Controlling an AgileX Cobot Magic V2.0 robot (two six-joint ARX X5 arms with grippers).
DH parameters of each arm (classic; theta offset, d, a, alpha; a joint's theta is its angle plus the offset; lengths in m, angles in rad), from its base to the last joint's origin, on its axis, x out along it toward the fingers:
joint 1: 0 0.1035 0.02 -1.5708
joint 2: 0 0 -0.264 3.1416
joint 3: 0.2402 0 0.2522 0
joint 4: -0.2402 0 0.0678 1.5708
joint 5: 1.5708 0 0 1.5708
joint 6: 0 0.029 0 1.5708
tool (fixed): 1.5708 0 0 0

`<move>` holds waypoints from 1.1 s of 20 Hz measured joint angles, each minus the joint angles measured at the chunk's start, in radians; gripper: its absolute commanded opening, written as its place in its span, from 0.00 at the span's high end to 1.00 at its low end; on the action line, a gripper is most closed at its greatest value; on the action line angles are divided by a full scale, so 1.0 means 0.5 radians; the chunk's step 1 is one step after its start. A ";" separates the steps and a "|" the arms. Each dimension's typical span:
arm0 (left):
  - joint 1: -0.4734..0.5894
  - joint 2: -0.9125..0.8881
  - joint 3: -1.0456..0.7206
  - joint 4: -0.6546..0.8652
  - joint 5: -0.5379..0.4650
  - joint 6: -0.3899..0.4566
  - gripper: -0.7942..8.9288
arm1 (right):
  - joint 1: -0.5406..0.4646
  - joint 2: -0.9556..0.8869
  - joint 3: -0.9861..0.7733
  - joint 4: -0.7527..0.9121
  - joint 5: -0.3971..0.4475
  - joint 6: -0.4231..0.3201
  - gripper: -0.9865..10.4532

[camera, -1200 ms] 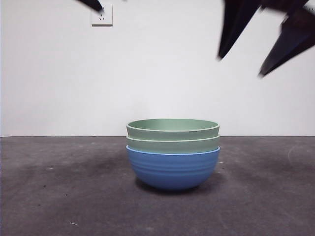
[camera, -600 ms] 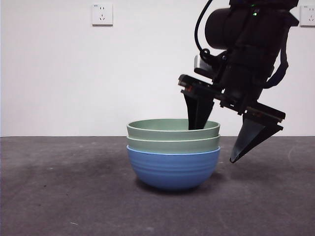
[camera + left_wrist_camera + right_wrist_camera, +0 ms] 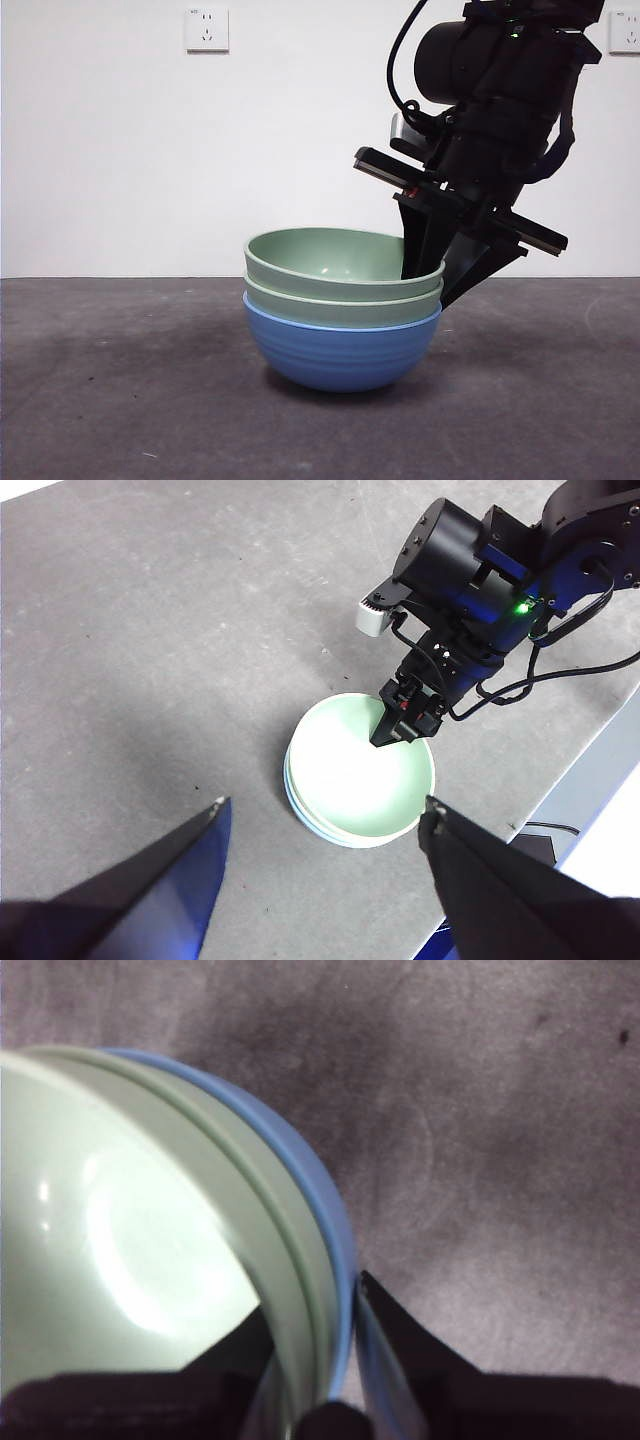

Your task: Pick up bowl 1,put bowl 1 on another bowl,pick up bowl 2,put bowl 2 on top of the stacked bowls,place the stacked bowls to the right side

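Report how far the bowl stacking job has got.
Stacking looks done: two pale green bowls sit nested in the blue bowl. In hand: the right gripper has closed on the rim of the stacked bowls, one finger inside and one outside, and the stack sits tilted on the table. Left gripper waits above, open. Left: moving the stack to the right side.

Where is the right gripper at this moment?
In the front view the right gripper is clamped on the stacked bowls' right-hand rim, one jaw inside, one outside.
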 measured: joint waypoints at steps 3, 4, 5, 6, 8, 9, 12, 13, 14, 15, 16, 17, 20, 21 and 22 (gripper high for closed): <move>0.000 0.000 0.000 0.000 -0.001 -0.001 0.59 | 0.002 -0.017 -0.001 0.005 0.003 -0.001 0.92; 0.000 0.000 0.000 0.000 -0.001 -0.001 0.59 | 0.001 -0.043 -0.004 0.005 0.009 -0.002 0.92; 0.000 0.000 0.000 -0.001 0.000 -0.001 0.59 | -0.012 -0.079 -0.007 0.007 0.011 -0.002 0.92; 0.000 0.000 0.000 0.000 0.000 -0.001 0.59 | -0.033 -0.127 -0.007 0.018 0.011 -0.002 0.92; 0.000 0.000 0.000 -0.001 0.000 -0.001 0.59 | -0.130 -0.213 -0.005 0.049 0.008 -0.008 0.92; 0.000 0.000 0.000 0.000 0.000 -0.001 0.59 | -0.196 -0.223 -0.005 0.053 0.009 -0.008 0.92; 0.000 0.000 0.000 -0.010 0.000 -0.001 0.59 | -0.452 -0.219 -0.004 0.047 0.023 -0.018 0.92; 0.000 0.000 0.000 -0.018 0.000 -0.001 0.59 | -0.519 -0.219 -0.004 0.062 0.024 -0.024 0.92; 0.000 0.000 0.000 -0.022 0.000 -0.001 0.59 | -0.596 -0.219 -0.004 0.084 0.032 -0.025 0.92; 0.000 0.000 0.000 -0.022 0.000 -0.001 0.59 | -0.649 -0.219 -0.004 0.099 0.033 -0.031 0.92; 0.000 0.000 0.000 -0.022 0.000 -0.001 0.59 | -0.710 -0.219 -0.004 0.108 0.031 -0.041 0.92; 0.000 0.000 0.000 -0.022 0.000 -0.001 0.59 | -0.756 -0.217 -0.004 0.110 0.031 -0.053 0.92; 0.000 0.000 0.000 -0.021 0.000 -0.001 0.59 | -0.892 -0.161 -0.004 0.115 0.033 -0.086 0.92; 0.000 0.000 0.000 -0.022 0.000 -0.001 0.59 | -0.935 -0.125 -0.004 0.114 0.035 -0.099 0.92; 0.000 0.000 0.000 -0.021 0.000 -0.001 0.59 | -0.962 -0.097 -0.004 0.114 0.039 -0.105 0.92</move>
